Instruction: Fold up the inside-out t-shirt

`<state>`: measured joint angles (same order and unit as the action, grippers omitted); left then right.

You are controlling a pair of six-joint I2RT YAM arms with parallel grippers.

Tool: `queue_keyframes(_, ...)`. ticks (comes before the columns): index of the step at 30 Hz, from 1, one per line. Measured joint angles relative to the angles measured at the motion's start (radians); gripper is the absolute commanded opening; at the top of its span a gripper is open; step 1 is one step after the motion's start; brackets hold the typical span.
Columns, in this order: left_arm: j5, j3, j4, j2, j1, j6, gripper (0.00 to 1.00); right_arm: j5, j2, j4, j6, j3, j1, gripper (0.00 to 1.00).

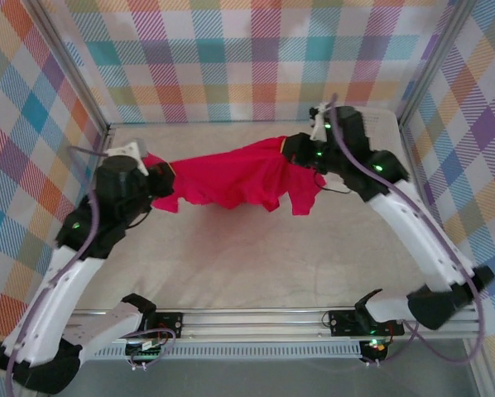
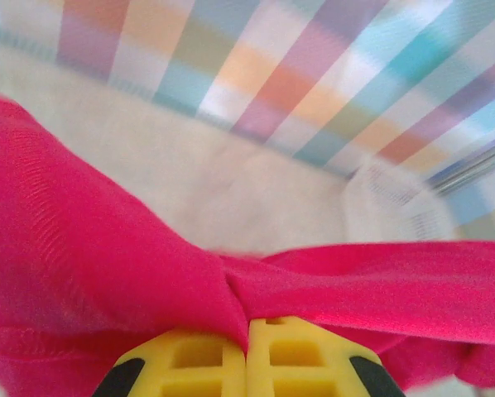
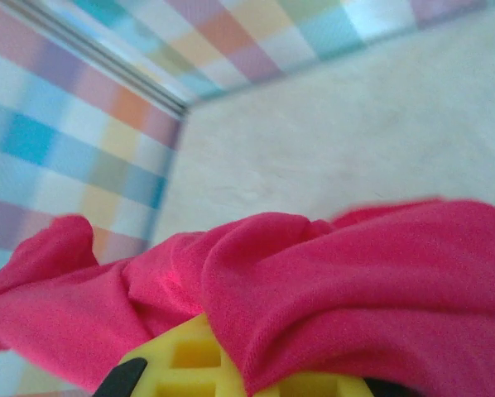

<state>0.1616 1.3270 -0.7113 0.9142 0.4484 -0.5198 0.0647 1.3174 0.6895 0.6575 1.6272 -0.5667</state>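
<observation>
Crimson t-shirt [image 1: 231, 178] hangs stretched between the left gripper [image 2: 247, 343] and right gripper [image 1: 294, 152], each clamped on its fabric.

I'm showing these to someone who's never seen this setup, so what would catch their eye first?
The bright red t-shirt grabs the eye first, strung and sagging between the two arms over the far half of the pale table. The left gripper pinches its left end and the right gripper its right end, both shut on the cloth. Pastel plaid walls stand behind and on both sides.
</observation>
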Motion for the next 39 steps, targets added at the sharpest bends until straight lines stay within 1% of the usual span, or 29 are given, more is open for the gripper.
queue_keyframes(3, -0.022, 0.120, -0.024, -0.018, 0.001, 0.052, 0.00, 0.047, -0.082, -0.001, 0.006, 0.010, -0.008, 0.00)
queue_keyframes(6, -0.035, 0.181, -0.025, -0.006, 0.000, 0.096, 0.00, 0.062, -0.085, 0.000, 0.007, 0.035, -0.010, 0.00)
queue_keyframes(9, -0.024, 0.206, -0.024, 0.053, -0.008, 0.140, 0.00, 0.047, -0.011, -0.002, -0.001, 0.057, 0.003, 0.00)
queue_keyframes(12, -0.031, 0.230, -0.015, 0.218, -0.079, 0.172, 0.00, 0.040, 0.122, -0.015, -0.012, 0.082, 0.054, 0.00)
queue_keyframes(13, -0.045, 0.250, -0.013, 0.302, -0.114, 0.177, 0.00, 0.040, 0.188, -0.022, -0.014, 0.094, 0.079, 0.10)
queue_keyframes(14, -0.057, 0.290, -0.022, 0.394, -0.144, 0.180, 0.13, 0.040, 0.249, -0.024, -0.015, 0.111, 0.100, 0.26)
queue_keyframes(15, -0.067, 0.340, -0.031, 0.484, -0.169, 0.181, 0.30, 0.040, 0.315, -0.023, -0.019, 0.135, 0.120, 0.36)
queue_keyframes(16, -0.068, 0.408, -0.035, 0.607, -0.192, 0.189, 0.46, 0.036, 0.390, -0.026, -0.018, 0.166, 0.140, 0.48)
queue_keyframes(17, -0.060, 0.494, -0.065, 0.730, -0.212, 0.190, 0.59, 0.024, 0.454, -0.014, -0.022, 0.204, 0.156, 0.53)
queue_keyframes(19, -0.039, 0.608, -0.101, 0.905, -0.238, 0.193, 0.63, 0.013, 0.558, 0.008, -0.037, 0.264, 0.178, 0.56)
queue_keyframes(20, -0.029, 0.630, -0.115, 0.966, -0.246, 0.195, 0.64, 0.008, 0.602, 0.023, -0.045, 0.289, 0.189, 0.57)
queue_keyframes(21, -0.024, 0.624, -0.132, 0.990, -0.251, 0.195, 0.64, 0.007, 0.626, 0.037, -0.049, 0.299, 0.197, 0.57)
queue_keyframes(23, -0.017, 0.528, -0.152, 0.978, -0.256, 0.191, 0.65, 0.007, 0.642, 0.061, -0.065, 0.267, 0.203, 0.57)
queue_keyframes(25, -0.023, 0.357, -0.149, 0.890, -0.248, 0.186, 0.66, 0.009, 0.623, 0.062, -0.077, 0.200, 0.193, 0.57)
queue_keyframes(27, -0.043, 0.140, -0.101, 0.750, -0.224, 0.161, 0.66, 0.007, 0.566, 0.027, -0.092, 0.050, 0.171, 0.57)
queue_keyframes(29, -0.082, -0.105, -0.064, 0.560, -0.183, 0.121, 0.66, 0.010, 0.523, 0.018, -0.101, -0.092, 0.149, 0.56)
queue_keyframes(31, -0.118, -0.254, -0.037, 0.434, -0.147, 0.083, 0.66, 0.029, 0.523, 0.006, -0.106, -0.160, 0.132, 0.56)
queue_keyframes(34, -0.179, -0.401, 0.027, 0.342, -0.097, 0.027, 0.68, 0.061, 0.565, -0.014, -0.106, -0.181, 0.125, 0.56)
queue_keyframes(36, -0.199, -0.465, 0.052, 0.328, -0.069, -0.001, 0.72, 0.072, 0.600, -0.035, -0.109, -0.173, 0.125, 0.56)
queue_keyframes(39, -0.208, -0.526, 0.072, 0.317, -0.044, -0.030, 0.74, 0.075, 0.649, -0.044, -0.109, -0.165, 0.125, 0.57)
